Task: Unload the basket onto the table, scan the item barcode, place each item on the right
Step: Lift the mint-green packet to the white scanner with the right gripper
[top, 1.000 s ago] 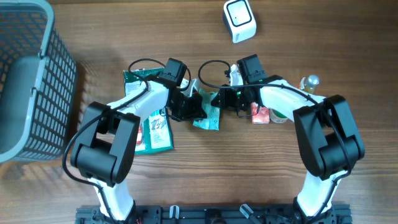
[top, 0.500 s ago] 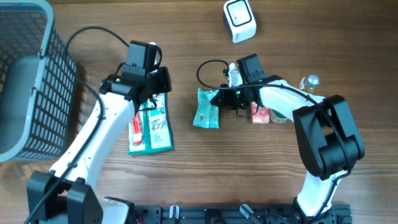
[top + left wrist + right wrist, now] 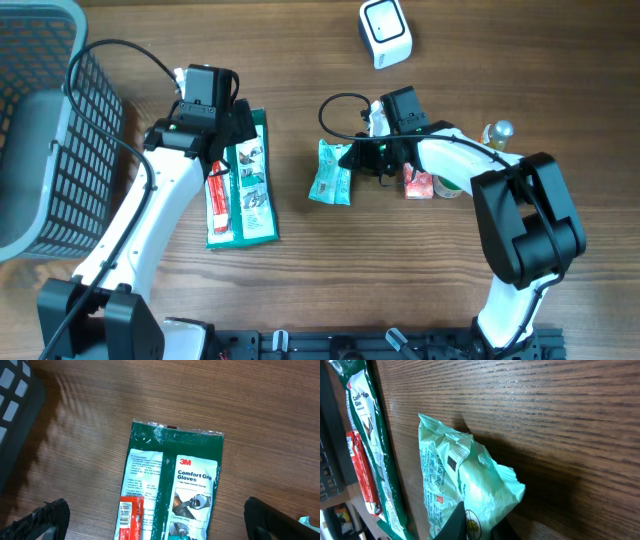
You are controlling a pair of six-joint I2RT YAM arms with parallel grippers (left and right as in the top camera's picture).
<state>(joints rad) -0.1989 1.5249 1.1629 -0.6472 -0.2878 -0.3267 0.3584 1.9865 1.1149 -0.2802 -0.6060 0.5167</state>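
Pinching green packet, right end effector, tips mostly cropped; left end effector wide, empty.

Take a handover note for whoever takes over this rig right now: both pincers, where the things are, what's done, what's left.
The left pincer is open and empty, above the gloves pack.
The right pincer is shut on one edge of the packet, which lies on the table.
The scanner sits at the far side, well apart from the packet.
Done: packet gripped.
Left: lift it, turn its barcode to the scanner, scan.
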